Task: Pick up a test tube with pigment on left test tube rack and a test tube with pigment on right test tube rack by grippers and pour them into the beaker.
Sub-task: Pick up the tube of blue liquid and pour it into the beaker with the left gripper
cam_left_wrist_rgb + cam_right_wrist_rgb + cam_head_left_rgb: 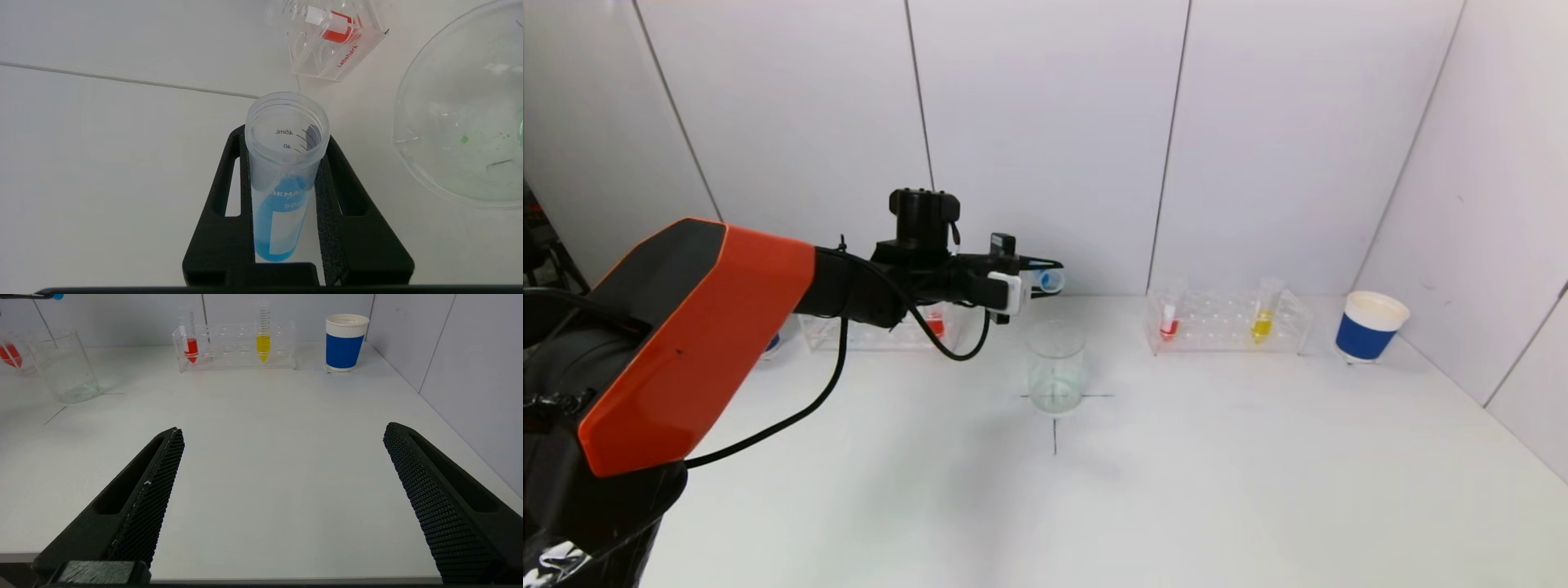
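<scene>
My left gripper is shut on a clear test tube with blue pigment, held tilted nearly level, above and just behind the glass beaker. In the left wrist view the tube sits between the black fingers, its open mouth towards the camera and the blue liquid still inside; the beaker is beside it. The left rack holds a red tube. The right rack holds a red tube and a yellow tube. My right gripper is open and empty, near the table's front edge.
A blue and white paper cup stands right of the right rack, near the side wall. A black cross is marked on the table under the beaker. The beaker's bottom has a faint green trace. White walls close the back and right.
</scene>
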`<state>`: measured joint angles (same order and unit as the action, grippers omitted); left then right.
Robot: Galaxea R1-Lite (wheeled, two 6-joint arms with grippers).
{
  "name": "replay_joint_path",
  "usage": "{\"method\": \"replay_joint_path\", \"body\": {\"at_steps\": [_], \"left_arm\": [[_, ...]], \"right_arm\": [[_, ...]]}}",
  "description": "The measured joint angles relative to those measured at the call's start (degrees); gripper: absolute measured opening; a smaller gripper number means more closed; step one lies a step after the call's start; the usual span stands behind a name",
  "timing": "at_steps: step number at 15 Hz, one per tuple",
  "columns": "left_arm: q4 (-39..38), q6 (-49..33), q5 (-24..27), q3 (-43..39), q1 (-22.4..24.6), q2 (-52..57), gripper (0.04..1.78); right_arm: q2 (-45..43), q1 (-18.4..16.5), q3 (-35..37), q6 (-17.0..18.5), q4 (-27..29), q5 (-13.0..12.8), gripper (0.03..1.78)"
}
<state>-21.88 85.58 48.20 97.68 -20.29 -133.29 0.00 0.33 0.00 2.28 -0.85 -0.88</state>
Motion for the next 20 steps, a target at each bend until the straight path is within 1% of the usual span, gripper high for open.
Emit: {"method": "replay_joint_path", "body": {"at_steps": [4,12,20], "left_arm": [[-0.09,5.0,-0.28,0.06,0.17,-0.09,0.45],[-0.55,11.41,-0.2,-0.5,0.3,0.3,0.45],[-0.57,19.82,0.06,-2.82,0.67,1.4,0.45]], "right_arm": [[0.0,0.0,0.0,0.0,0.0,0.02,1.77],[0.0,0.0,0.0,0.0,0.0,0.0,1.77],[0.0,0.0,0.0,0.0,0.0,0.0,1.77]]}}
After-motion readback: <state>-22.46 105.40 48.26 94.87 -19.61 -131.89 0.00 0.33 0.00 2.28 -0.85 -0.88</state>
